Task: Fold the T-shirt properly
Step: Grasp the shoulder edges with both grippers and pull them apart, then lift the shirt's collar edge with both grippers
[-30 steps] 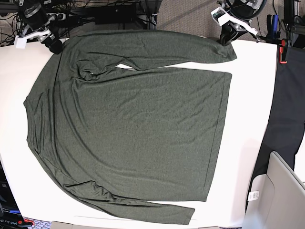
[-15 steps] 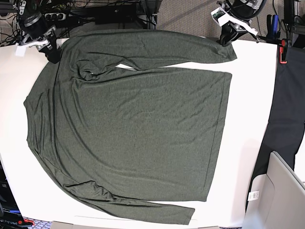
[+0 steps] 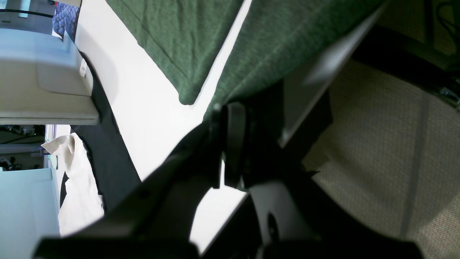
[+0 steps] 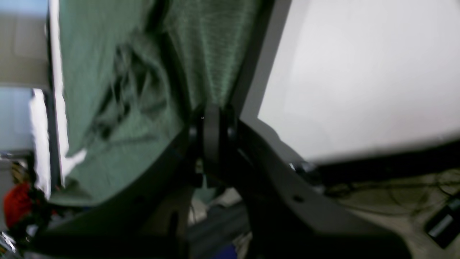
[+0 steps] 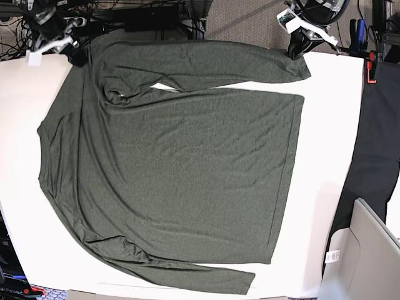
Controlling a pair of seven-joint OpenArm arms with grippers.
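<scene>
At the bench's [image 5: 325,156] far left corner, the right arm's fingers [image 5: 76,56] are pinched together on the shoulder of the shirt [image 5: 181,169]; the wrist view shows cloth caught between them. The shirt lies spread flat across the white bench, upper sleeve folded along the far edge. At the far right, the left fingers [image 5: 296,51] are clamped on that sleeve's cuff.

Bright, even light; both wrist views were partly blurred.
The white table [image 5: 325,156] glared. Around the right gripper [image 4: 212,144] everything was smeared; the left gripper [image 3: 230,144] was a dark, soft silhouette.
</scene>
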